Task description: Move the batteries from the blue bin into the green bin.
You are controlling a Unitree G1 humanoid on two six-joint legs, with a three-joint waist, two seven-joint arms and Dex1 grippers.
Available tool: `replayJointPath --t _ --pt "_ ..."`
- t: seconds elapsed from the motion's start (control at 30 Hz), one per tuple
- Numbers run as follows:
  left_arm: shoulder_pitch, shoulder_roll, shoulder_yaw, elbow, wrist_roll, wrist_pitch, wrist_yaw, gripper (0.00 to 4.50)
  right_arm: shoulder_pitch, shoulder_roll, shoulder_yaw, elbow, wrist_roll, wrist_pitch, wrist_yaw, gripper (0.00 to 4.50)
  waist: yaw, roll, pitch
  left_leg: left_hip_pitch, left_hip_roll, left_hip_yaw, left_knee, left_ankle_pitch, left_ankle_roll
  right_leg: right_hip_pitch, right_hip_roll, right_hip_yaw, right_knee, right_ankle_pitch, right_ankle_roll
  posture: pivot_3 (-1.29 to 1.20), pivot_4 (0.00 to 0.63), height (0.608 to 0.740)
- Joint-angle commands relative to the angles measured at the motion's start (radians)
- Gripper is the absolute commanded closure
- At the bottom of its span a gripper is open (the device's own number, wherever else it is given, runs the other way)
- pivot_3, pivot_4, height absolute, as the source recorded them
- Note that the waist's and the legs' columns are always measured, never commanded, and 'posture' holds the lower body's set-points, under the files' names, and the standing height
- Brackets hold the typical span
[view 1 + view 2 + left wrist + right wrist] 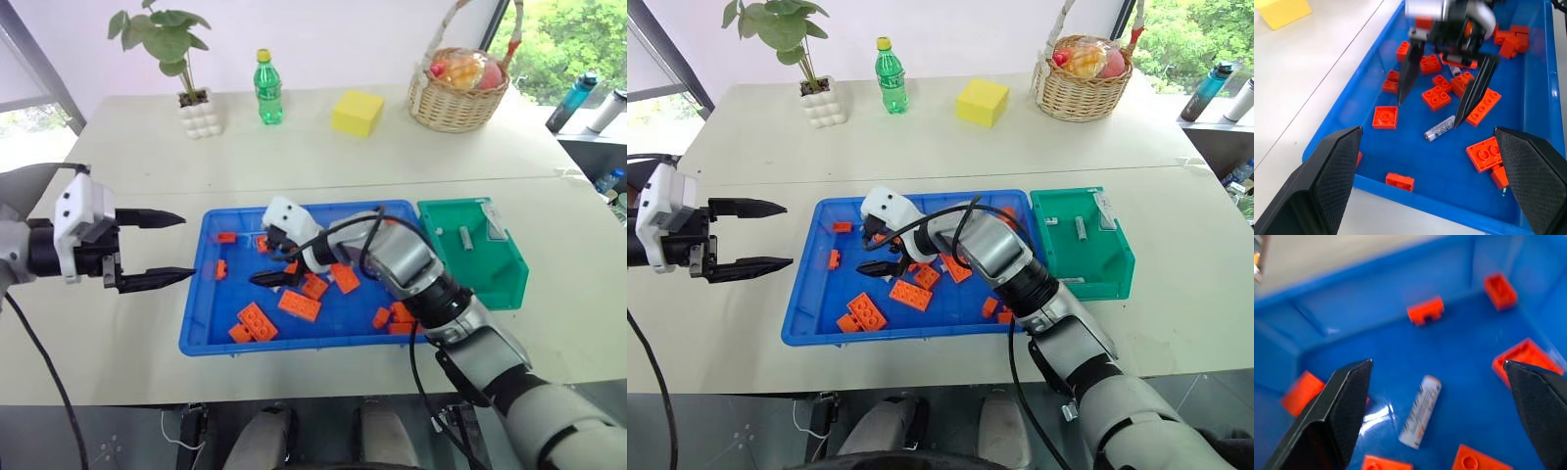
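A battery (1440,128) lies flat on the floor of the blue bin (211,333), toward the bin's left half, among scattered orange bricks (299,305). Its label carries dark print with an orange patch, too small to read. The battery lies between the two fingertips of the right gripper (1432,111), with one tip just beside its end; whether they touch cannot be told. The right gripper's fingers stand wide apart over it and hold nothing.

The green bin (500,279) sits against the blue bin's right edge and holds two batteries (465,237) and a small clear packet (496,227).

The left gripper (176,248) hangs over the table just off the blue bin's left edge, fingers apart and empty.

Along the table's far edge stand a potted plant (186,61), a green bottle with a yellow cap (267,88), its label unreadable, a yellow block (358,112) and a wicker basket (458,98) holding fruit.
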Motion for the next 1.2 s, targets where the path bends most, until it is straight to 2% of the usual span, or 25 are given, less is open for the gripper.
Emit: replayJointPath --t 0.03,0.27,0.3,0.37,0.57,0.6,0.83,0.9,0.97,1.03,1.2 --pt "0.002 0.018 0.029 -0.036 -0.015 0.006 0.004 0.00 0.015 0.002 0.031 -0.002 -0.033 -0.047 0.025 0.09 -0.007 0.000 0.000 0.000 0.000 0.000 0.000 0.000 0.000 0.000 0.000 0.000 0.000 0.000 0.000 0.00 0.150 0.737" --pt "-0.001 0.021 0.022 -0.041 -0.025 0.022 -0.003 0.00 0.055 0.017 0.073 0.071 -0.107 -0.115 0.036 0.09 -0.018 0.000 0.000 0.000 0.000 0.000 -0.001 0.000 0.000 0.000 0.000 0.000 0.001 0.000 0.000 0.00 0.150 0.737" --pt "0.000 0.021 0.021 -0.043 -0.026 0.023 -0.007 0.00 0.059 0.020 0.073 0.079 -0.114 -0.123 0.037 0.31 -0.018 0.000 0.000 0.000 0.000 0.000 -0.001 0.000 0.000 0.000 0.000 0.000 0.001 0.000 0.000 0.00 0.150 0.737" --pt "-0.005 0.021 0.017 -0.045 -0.026 0.026 -0.009 0.00 0.065 0.023 0.076 0.087 -0.133 -0.143 0.039 0.91 -0.017 0.000 0.000 0.000 0.000 0.000 -0.001 0.000 0.000 0.000 0.001 0.000 0.001 0.000 0.000 0.00 0.150 0.737" --pt "-0.026 0.016 -0.001 -0.041 -0.020 0.026 -0.010 0.00 0.076 0.038 0.069 0.078 -0.156 -0.153 0.049 4.10 -0.016 -0.001 -0.001 0.000 0.000 -0.001 -0.001 0.000 0.000 0.000 0.001 0.000 0.001 0.000 0.000 0.00 0.150 0.737" --pt "-0.032 0.015 -0.004 -0.039 -0.020 0.027 -0.009 0.00 0.075 0.040 0.066 0.076 -0.158 -0.153 0.050 4.44 -0.016 -0.001 -0.001 0.000 0.000 -0.001 -0.001 0.000 0.000 0.000 0.001 0.000 0.001 0.000 0.000 0.00 0.150 0.737" --pt "-0.052 0.003 -0.029 -0.024 -0.018 0.023 -0.012 0.00 0.038 0.051 -0.026 0.026 -0.126 -0.099 0.050 4.41 -0.017 -0.001 -0.001 0.000 0.000 -0.001 -0.001 0.000 0.000 0.000 0.001 0.000 0.001 0.000 0.000 0.00 0.150 0.737" --pt "-0.059 -0.007 -0.040 -0.032 -0.029 0.029 -0.010 0.00 0.008 0.040 -0.127 -0.032 -0.075 -0.029 0.040 4.41 -0.015 -0.001 -0.001 0.000 0.000 -0.001 -0.001 0.000 0.000 0.000 0.001 0.000 0.001 0.000 0.000 0.00 0.150 0.737" --pt "-0.071 -0.023 -0.054 -0.047 -0.045 0.045 -0.002 0.00 -0.019 -0.007 -0.263 -0.114 -0.009 0.076 0.033 4.41 -0.011 -0.001 0.000 -0.001 0.000 -0.001 0.000 0.000 0.000 0.000 0.000 0.000 0.001 0.000 0.000 0.00 0.150 0.737" --pt "-0.078 -0.032 -0.062 -0.053 -0.052 0.053 0.000 0.00 -0.030 -0.056 -0.347 -0.168 0.029 0.147 0.025 4.41 -0.010 -0.001 -0.001 -0.002 -0.001 -0.002 0.000 0.000 0.000 0.000 0.000 0.001 0.000 0.000 0.000 0.00 0.150 0.737" --pt "-0.112 -0.072 -0.107 -0.034 -0.033 0.032 0.006 0.00 0.005 -0.314 -0.643 -0.271 0.070 0.309 -0.029 4.41 0.008 -0.001 -0.001 -0.003 -0.003 -0.003 0.000 0.000 0.000 0.001 -0.001 0.001 0.000 0.000 0.000 0.00 0.150 0.737"
